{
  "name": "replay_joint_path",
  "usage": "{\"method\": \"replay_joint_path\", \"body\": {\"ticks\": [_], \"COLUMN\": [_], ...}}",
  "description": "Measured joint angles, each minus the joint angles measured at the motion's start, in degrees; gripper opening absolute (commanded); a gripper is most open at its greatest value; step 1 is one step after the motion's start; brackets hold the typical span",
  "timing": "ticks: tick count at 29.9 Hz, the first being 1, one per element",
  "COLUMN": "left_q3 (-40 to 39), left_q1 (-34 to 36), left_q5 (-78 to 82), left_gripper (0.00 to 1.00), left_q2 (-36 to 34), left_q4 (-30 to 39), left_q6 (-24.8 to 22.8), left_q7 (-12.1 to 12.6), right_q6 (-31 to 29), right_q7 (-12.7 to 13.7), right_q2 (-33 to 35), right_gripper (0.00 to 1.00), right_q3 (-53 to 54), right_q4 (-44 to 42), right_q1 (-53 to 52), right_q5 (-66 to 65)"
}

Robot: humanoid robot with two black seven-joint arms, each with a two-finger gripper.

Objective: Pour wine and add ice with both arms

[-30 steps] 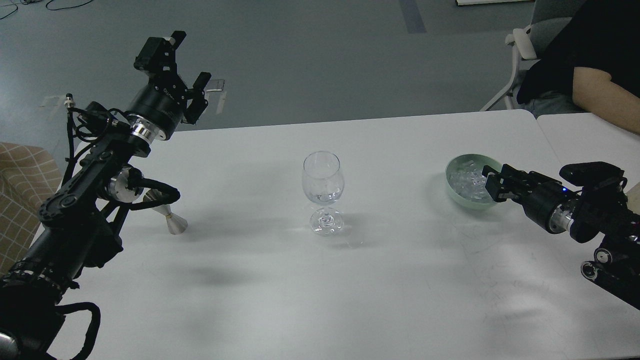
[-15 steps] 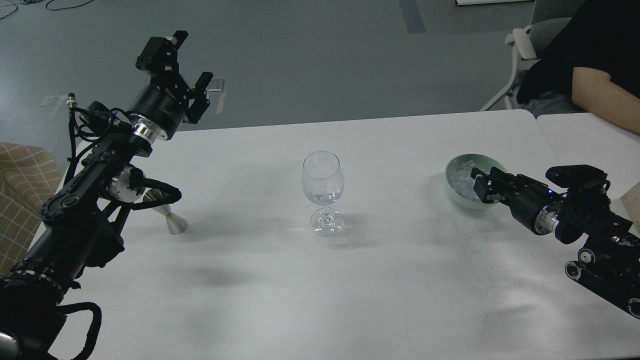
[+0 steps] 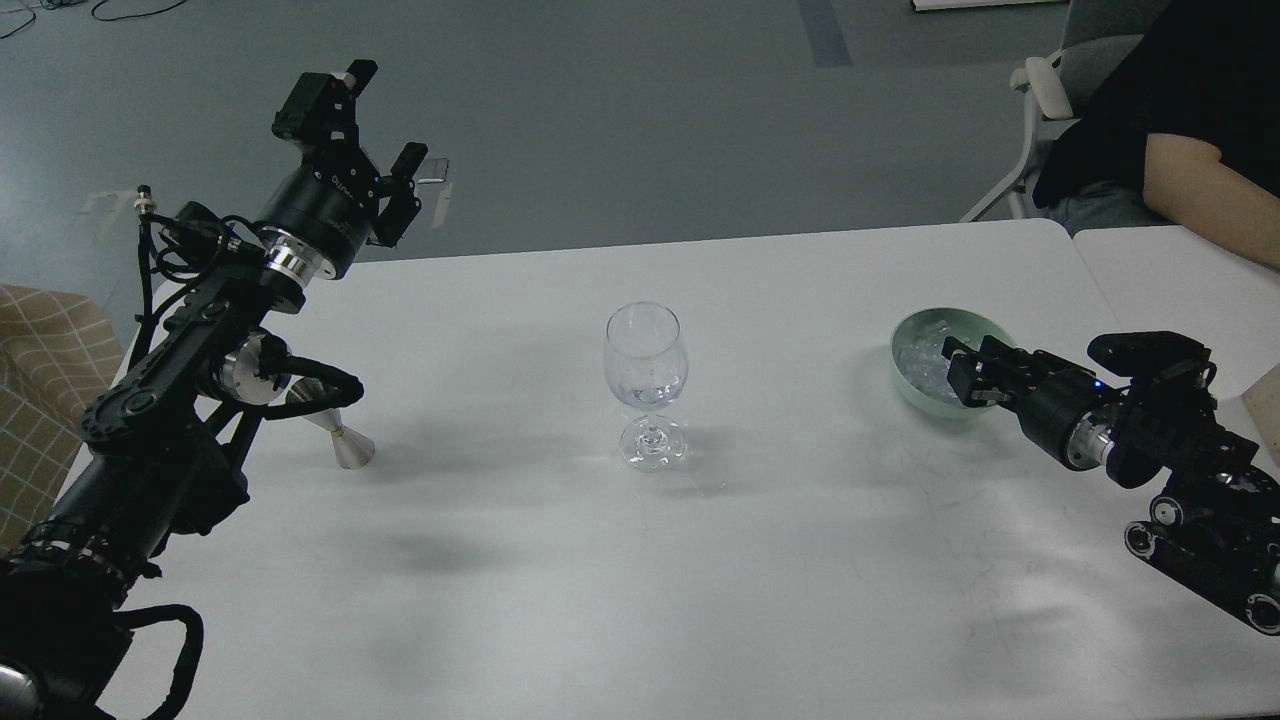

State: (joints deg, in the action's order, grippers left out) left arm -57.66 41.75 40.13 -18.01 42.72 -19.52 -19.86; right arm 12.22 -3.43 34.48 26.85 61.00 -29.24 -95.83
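Ice point(image 3: 925, 362) in bowl point(image 3: 905, 378) | right pincer point(image 3: 958, 368) at rim, state unclear | left pincer point(image 3: 365, 125) spread, raised

The right hand point(image 3: 950, 368) is seen from the side, over the right rim of the green bowl point(image 3: 905, 365); its two fingers can be made out. It covers part of the ice point(image 3: 918, 360). The metal cup point(image 3: 335, 432) is half hidden behind the left arm point(image 3: 160, 420). Liquid in the glass point(image 3: 646, 365) is too faint to confirm. The seated person point(image 3: 1180, 120) is cut off by the frame edge.
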Motion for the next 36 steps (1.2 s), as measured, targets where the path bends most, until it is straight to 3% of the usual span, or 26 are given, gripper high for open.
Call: {"method": "replay_joint_path", "body": {"ticks": [21, 36], "left_q3": [0.0, 0.0], "left_q1": [0.0, 0.0], "left_q5": [0.0, -0.1], "left_gripper": [0.98, 0.98], "left_q2": [-0.2, -0.2], "left_q4": [0.0, 0.0], "left_q6": [-0.1, -0.1], "left_q7": [-0.3, -0.3], "right_q6": [0.0, 0.0], "right_q7": [0.0, 0.0], "right_q2": [-1.2, -1.4], "right_gripper": [0.38, 0.09], "right_q3": [-0.1, -0.1], "right_q4": [-1.3, -1.7], "right_q1": [-0.1, -0.1], "right_q5": [0.1, 0.2]}}
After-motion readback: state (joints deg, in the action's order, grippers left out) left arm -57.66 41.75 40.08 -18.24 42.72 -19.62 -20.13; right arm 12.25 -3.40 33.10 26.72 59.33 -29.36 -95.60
